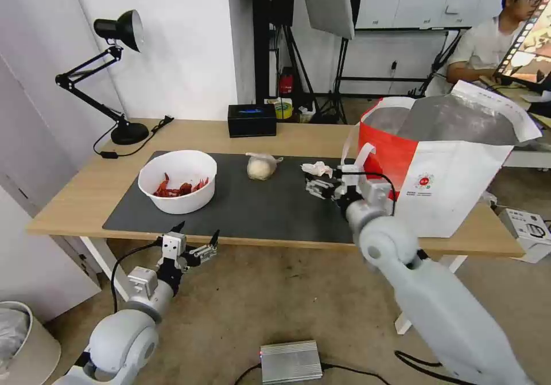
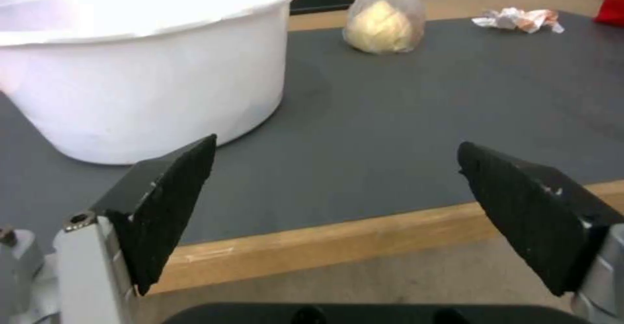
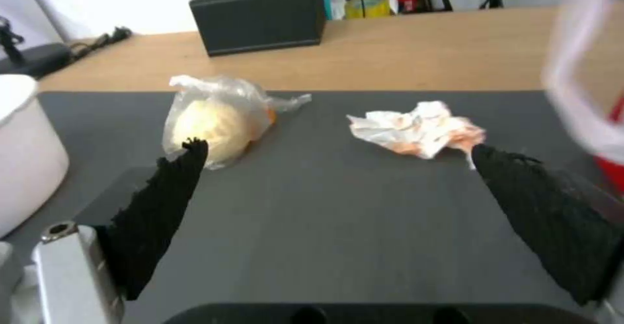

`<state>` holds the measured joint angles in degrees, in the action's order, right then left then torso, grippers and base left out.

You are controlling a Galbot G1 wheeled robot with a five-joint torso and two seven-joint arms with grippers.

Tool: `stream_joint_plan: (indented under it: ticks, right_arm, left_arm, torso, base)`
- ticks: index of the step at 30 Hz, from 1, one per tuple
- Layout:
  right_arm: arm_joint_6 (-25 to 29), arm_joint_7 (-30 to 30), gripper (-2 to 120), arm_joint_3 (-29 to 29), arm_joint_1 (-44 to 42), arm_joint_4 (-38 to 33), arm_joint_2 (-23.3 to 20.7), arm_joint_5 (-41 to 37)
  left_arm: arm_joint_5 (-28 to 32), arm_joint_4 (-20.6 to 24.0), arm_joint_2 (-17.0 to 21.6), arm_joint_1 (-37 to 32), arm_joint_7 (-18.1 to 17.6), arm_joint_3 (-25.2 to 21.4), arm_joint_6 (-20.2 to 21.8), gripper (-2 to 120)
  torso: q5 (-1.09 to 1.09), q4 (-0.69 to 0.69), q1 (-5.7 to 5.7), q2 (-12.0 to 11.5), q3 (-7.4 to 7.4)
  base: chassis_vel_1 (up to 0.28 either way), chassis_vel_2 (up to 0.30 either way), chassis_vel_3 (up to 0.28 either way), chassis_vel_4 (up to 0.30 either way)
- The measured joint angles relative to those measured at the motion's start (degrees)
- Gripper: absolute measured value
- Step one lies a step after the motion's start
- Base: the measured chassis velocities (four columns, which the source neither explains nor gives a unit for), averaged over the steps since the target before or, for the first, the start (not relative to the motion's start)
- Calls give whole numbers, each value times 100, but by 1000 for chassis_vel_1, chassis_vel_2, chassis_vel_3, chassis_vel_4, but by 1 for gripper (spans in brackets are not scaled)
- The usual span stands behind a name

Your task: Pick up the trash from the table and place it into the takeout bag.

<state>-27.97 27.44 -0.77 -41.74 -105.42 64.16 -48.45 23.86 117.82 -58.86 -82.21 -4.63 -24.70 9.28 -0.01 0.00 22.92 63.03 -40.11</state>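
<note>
right tool: fingers spread wide, holding nothing, low over the dark mat, crumpled tissue just beyond its tips | knotted bag farther left on mat | left tool: wide apart, below bench front edge, near bowl | takeout bag: bench's right end

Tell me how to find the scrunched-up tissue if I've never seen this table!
Find the dark grey mat on the wooden table. Look at its end nearest the big red-and-white bag. The tissue is the small crumpled white wad with orange stains, unlike the smooth round bag of white food beside it.
</note>
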Motion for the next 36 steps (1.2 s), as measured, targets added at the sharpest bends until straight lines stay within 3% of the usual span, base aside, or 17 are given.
stream_joint_plan:
  ticks: [7,24,36]
  right_arm:
    - [-299,420,100,335,741,873,547,19]
    - [-331,713,100,811,1825,2779,1452,399]
    - [-383,1472,100,728,2182,3613,2145,627]
  left_arm:
    - [-18,-28,-33,-25,0,-50,0,100]
    - [-182,-201,-357,-11,15,9,-59,100]
    - [-188,-235,-364,-20,25,-10,-120,100]
  torso:
    - [0,0,0,0,0]
    - [0,0,0,0,0]
    - [0,0,-1,0,0]
  base:
    - [0,0,0,0]
    - [0,0,0,0]
    - [0,0,0,0]
